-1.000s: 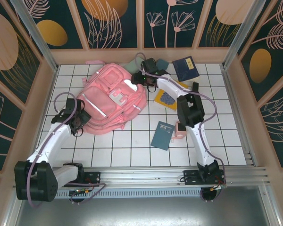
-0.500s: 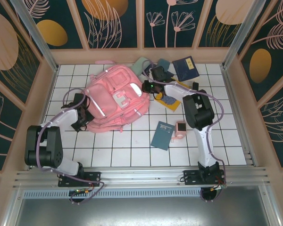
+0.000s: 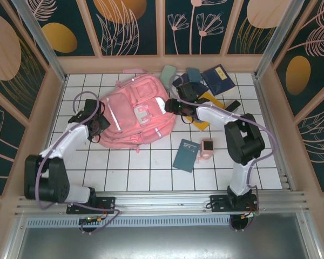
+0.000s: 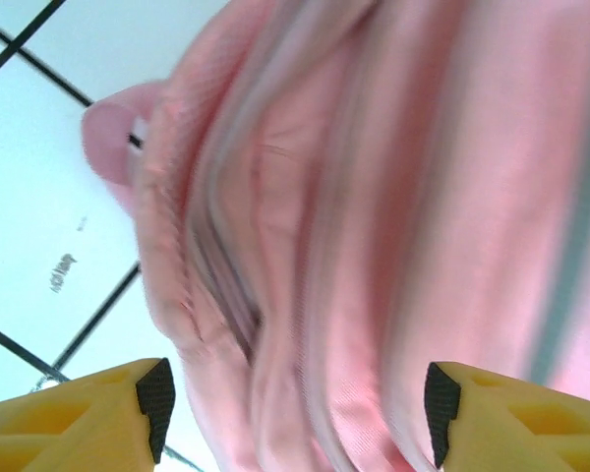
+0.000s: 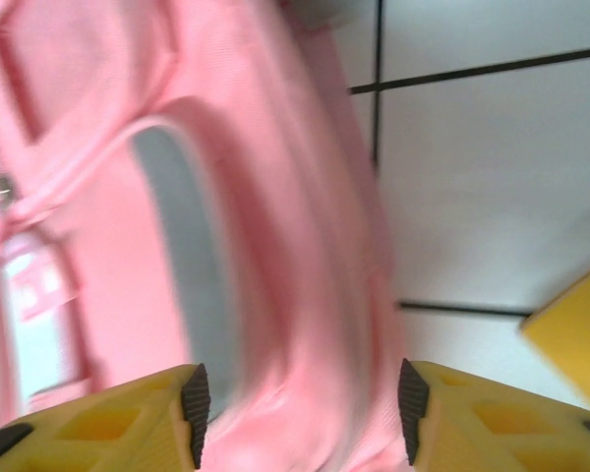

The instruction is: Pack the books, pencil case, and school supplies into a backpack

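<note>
Pink backpack (image 3: pixel 135 116) lies flat at mid-table with no opening visible; packing seems not yet begun. On the tiles to its right lie the navy book (image 3: pixel 216 78), dark teal book (image 3: pixel 186 155), yellow book (image 3: pixel 205 100), mint pencil case (image 3: pixel 168 72), pink cube (image 3: pixel 207 147) and black bar (image 3: pixel 233 105). Left gripper (image 4: pixel 295 398) and right gripper (image 5: pixel 297 393) flank the bag, jaws parted astride its fabric, apparently grasping nothing.

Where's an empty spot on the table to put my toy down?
Bare tiles lie near the front, below the backpack and left of the dark teal book. Crowded: the far right, with navy book, yellow book and pencil case.
</note>
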You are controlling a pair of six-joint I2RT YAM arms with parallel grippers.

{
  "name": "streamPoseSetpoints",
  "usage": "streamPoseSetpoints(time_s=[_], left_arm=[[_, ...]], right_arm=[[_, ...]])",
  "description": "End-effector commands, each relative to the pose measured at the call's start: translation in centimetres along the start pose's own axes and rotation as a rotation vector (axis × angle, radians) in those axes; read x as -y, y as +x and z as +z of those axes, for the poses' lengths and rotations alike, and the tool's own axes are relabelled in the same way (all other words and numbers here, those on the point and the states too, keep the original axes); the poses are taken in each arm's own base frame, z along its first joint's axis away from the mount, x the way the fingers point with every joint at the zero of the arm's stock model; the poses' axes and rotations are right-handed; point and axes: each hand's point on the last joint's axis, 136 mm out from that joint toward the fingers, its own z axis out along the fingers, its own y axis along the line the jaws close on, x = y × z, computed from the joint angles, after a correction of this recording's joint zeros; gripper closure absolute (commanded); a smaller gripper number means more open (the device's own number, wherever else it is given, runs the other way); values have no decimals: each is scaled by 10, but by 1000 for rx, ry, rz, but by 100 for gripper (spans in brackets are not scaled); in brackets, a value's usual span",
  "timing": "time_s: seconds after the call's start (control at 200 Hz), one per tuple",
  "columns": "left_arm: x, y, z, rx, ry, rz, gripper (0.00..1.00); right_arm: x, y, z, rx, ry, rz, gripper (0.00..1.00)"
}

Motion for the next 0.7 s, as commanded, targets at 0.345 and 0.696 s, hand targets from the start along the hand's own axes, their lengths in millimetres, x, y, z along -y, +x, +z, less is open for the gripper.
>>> streamPoseSetpoints(time_s=[0.345, 0.696], left_arm=[[10, 94, -31, -143, 184, 158, 32], [20, 112, -32, -180, 267, 193, 34]], right_arm=[[-51, 143, -14, -316, -163, 394, 46], [-66, 139, 23, -336, -216, 419, 43]])
